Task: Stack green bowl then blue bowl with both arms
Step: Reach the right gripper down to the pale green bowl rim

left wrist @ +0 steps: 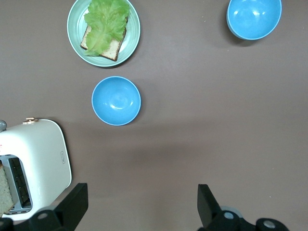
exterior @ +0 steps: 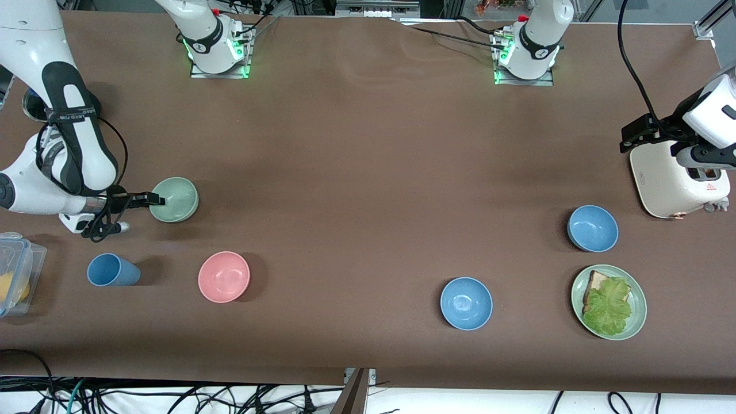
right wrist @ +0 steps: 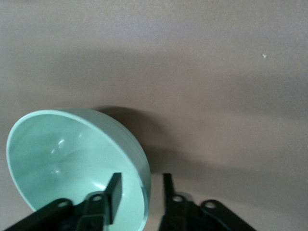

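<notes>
We see the right gripper (right wrist: 139, 195) closing around the pale sage-green round bowl's (exterior: 175, 199) rim for lifting, while the left gripper (left wrist: 139, 204) waits spread over the bench (exterior: 368, 172).

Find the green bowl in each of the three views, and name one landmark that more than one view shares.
Front view: the green bowl sits toward the right arm's end of the table, its rim between the right gripper's fingers.
Left wrist view: not in it.
Right wrist view: the green bowl fills the lower corner, tilted, one finger inside it and one outside.
Shared landmark: the brown table.
</notes>
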You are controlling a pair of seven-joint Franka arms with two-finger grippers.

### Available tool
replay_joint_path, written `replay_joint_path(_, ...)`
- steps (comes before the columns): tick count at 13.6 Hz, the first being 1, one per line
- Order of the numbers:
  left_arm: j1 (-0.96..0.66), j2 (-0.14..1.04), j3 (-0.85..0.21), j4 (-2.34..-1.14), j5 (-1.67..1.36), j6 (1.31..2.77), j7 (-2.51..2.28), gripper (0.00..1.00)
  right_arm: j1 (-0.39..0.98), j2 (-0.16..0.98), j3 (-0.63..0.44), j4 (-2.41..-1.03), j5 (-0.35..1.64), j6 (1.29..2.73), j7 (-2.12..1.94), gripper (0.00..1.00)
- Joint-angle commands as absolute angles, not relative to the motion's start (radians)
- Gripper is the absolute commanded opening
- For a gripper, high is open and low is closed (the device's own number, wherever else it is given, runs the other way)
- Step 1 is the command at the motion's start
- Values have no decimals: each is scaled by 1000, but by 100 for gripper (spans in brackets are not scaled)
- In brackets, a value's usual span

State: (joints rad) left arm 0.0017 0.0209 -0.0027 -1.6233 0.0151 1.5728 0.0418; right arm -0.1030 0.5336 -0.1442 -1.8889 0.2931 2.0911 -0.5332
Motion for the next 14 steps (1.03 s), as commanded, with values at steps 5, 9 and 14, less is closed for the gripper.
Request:
replay_joint_path(5,9,32,-5,-1595,-14,1557,35,100,-114,489,-130,-1908,311,2072,-561,0)
replay_joint_path(9,9,32,-3,-1595,-14,1557,35,100,-103,434,-63,-1884,313,2024,-523,0)
replay_joint_path(14,9,32,-3,-1595,-14,1557,35,100,-95,405,191,-1861,302,2043,-85,0)
